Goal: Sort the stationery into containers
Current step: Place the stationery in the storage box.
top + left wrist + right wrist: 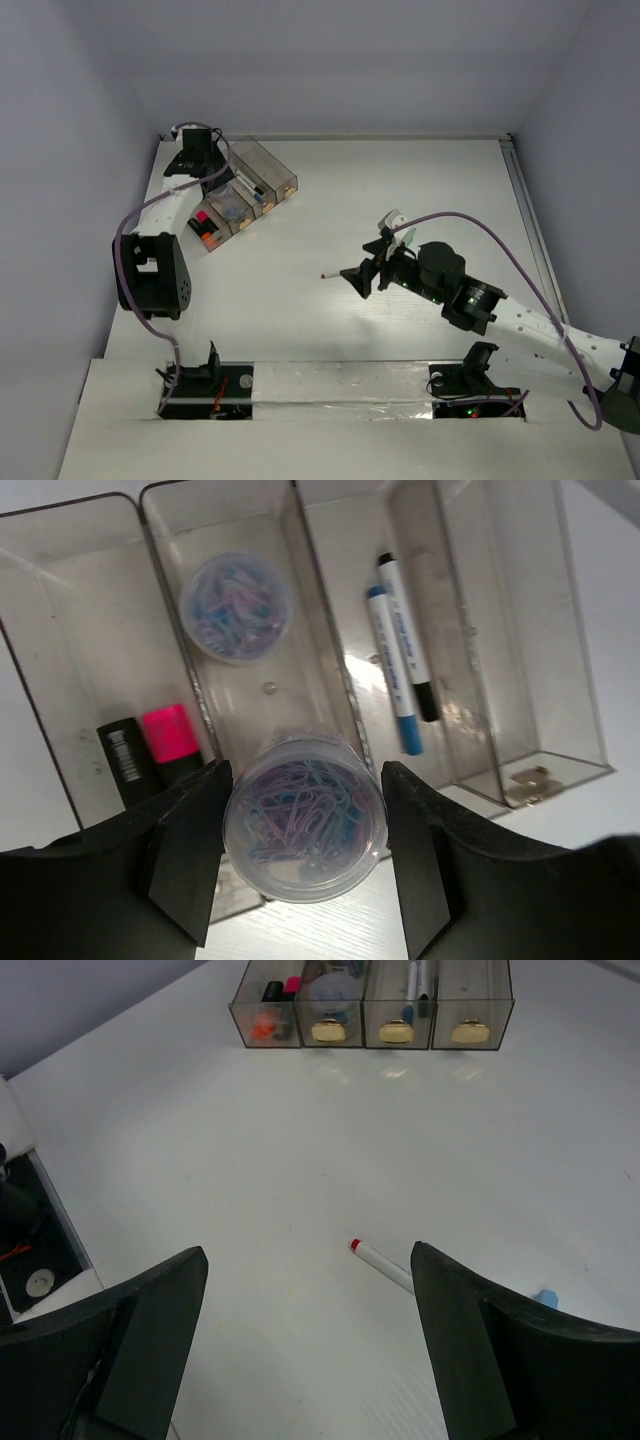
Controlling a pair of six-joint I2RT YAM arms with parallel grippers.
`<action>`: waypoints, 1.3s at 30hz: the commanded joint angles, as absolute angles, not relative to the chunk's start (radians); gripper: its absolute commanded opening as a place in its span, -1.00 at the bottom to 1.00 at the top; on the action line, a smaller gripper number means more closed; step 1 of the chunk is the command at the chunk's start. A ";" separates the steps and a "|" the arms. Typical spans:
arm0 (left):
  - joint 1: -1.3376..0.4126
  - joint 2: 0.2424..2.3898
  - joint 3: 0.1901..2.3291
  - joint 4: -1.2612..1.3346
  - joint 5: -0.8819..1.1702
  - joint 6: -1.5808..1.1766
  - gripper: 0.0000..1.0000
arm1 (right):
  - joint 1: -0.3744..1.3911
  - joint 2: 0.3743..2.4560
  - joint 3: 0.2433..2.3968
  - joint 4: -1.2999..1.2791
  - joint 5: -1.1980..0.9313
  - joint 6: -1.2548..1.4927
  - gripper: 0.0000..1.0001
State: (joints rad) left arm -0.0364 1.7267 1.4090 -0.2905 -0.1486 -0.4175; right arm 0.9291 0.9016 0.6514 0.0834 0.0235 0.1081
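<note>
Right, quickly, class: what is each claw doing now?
Left claw: shut on the tub of paper clips.
Right claw: open, holding nothing.

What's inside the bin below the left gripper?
One clip tub lies at the far end of the bin. The second tub, clamped in the left gripper, hides the near end.

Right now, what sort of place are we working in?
Probably a lab robot test cell: a white table boxed in by blank pale walls, with a row of clear bins and a pen on it, and a tub of clips in the left claw.
</note>
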 commanded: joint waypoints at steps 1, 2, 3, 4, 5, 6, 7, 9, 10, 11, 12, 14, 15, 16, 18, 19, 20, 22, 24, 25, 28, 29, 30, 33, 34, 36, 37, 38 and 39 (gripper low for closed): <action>-0.015 1.729 1.473 -0.285 -0.187 -0.387 -1.00 | 0.928 0.910 0.637 0.169 0.025 0.130 0.76; -0.015 1.736 1.476 -0.284 -0.187 -0.382 -1.00 | 0.928 0.914 0.635 0.173 0.020 0.130 0.76; -0.015 1.758 1.486 -0.284 -0.189 -0.374 -1.00 | 0.928 0.917 0.635 0.178 0.018 0.130 0.76; -0.015 1.769 1.494 -0.287 -0.189 -0.373 -1.00 | 0.928 0.925 0.635 0.179 0.015 0.130 0.76; -0.015 1.778 1.502 -0.288 -0.192 -0.370 -1.00 | 0.928 0.925 0.635 0.178 0.015 0.130 0.76; -0.015 1.801 1.515 -0.288 -0.198 -0.364 -1.00 | 0.928 0.927 0.635 0.178 0.015 0.130 0.76; -0.015 1.812 1.523 -0.291 -0.204 -0.362 -1.00 | 0.928 0.925 0.637 0.178 0.015 0.130 0.76; -0.006 1.848 1.539 -0.296 -0.212 -0.357 -1.00 | 0.928 0.919 0.634 0.178 0.015 0.132 0.76; -0.006 1.858 1.551 -0.298 -0.210 -0.356 -1.00 | 0.928 0.917 0.632 0.178 0.017 0.132 0.76; -0.006 1.868 1.555 -0.298 -0.204 -0.357 -1.00 | 0.928 0.914 0.632 0.179 0.018 0.132 0.76; 0.003 1.882 1.562 -0.293 -0.201 -0.356 -1.00 | 0.928 0.914 0.632 0.178 0.017 0.132 0.76; 0.003 1.894 1.572 -0.293 -0.196 -0.354 -1.00 | 0.928 0.917 0.630 0.179 0.018 0.132 0.76; 0.012 1.907 1.577 -0.288 -0.189 -0.356 -1.00 | 0.928 0.919 0.632 0.183 0.017 0.133 0.76; 0.012 1.911 1.580 -0.287 -0.184 -0.356 -1.00 | 0.928 0.923 0.632 0.184 0.009 0.135 0.76; 0.024 1.930 1.586 -0.282 -0.155 -0.365 -1.00 | 0.928 0.930 0.630 0.190 0.008 0.137 0.76; 0.035 1.933 1.586 -0.279 -0.146 -0.370 -1.00 | 0.928 0.931 0.630 0.190 0.006 0.137 0.77; 0.035 1.937 1.585 -0.273 -0.138 -0.374 -1.00 | 0.928 0.931 0.629 0.190 0.006 0.137 0.76; 0.044 1.945 1.586 -0.262 -0.133 -0.376 -1.00 | 0.928 0.933 0.629 0.193 0.006 0.137 0.76; 0.044 1.951 1.588 -0.258 -0.138 -0.376 -1.00 | 0.928 0.934 0.627 0.193 0.008 0.137 0.77; 0.044 1.951 1.586 -0.252 -0.138 -0.377 -1.00 | 0.928 0.934 0.629 0.195 0.006 0.137 0.76; 0.054 1.954 1.566 -0.226 -0.138 -0.388 -0.88 | 0.928 0.937 0.626 0.199 0.006 0.137 0.76; 0.054 1.954 1.559 -0.218 -0.134 -0.393 -0.80 | 0.928 0.937 0.623 0.202 0.008 0.135 0.76; 0.054 1.953 1.552 -0.206 -0.130 -0.394 -0.63 | 0.928 0.939 0.623 0.201 0.009 0.135 0.76; 0.054 1.942 1.517 -0.181 -0.117 -0.403 -0.22 | 0.928 0.945 0.624 0.199 0.018 0.135 0.77; 0.054 1.936 1.503 -0.176 -0.114 -0.402 -0.13 | 0.928 0.948 0.624 0.199 0.021 0.135 0.77; 0.054 1.902 1.477 -0.158 -0.101 -0.403 0.21 | 0.928 0.953 0.626 0.198 0.028 0.140 0.78; 0.054 1.887 1.468 -0.149 -0.092 -0.403 0.33 | 0.928 0.956 0.629 0.196 0.034 0.144 0.78; 0.054 1.870 1.460 -0.141 -0.077 -0.408 0.46 | 0.928 0.960 0.630 0.187 0.052 0.146 0.78; 0.054 1.833 1.448 -0.130 -0.069 -0.410 0.68 | 0.928 0.972 0.634 0.181 0.064 0.149 0.78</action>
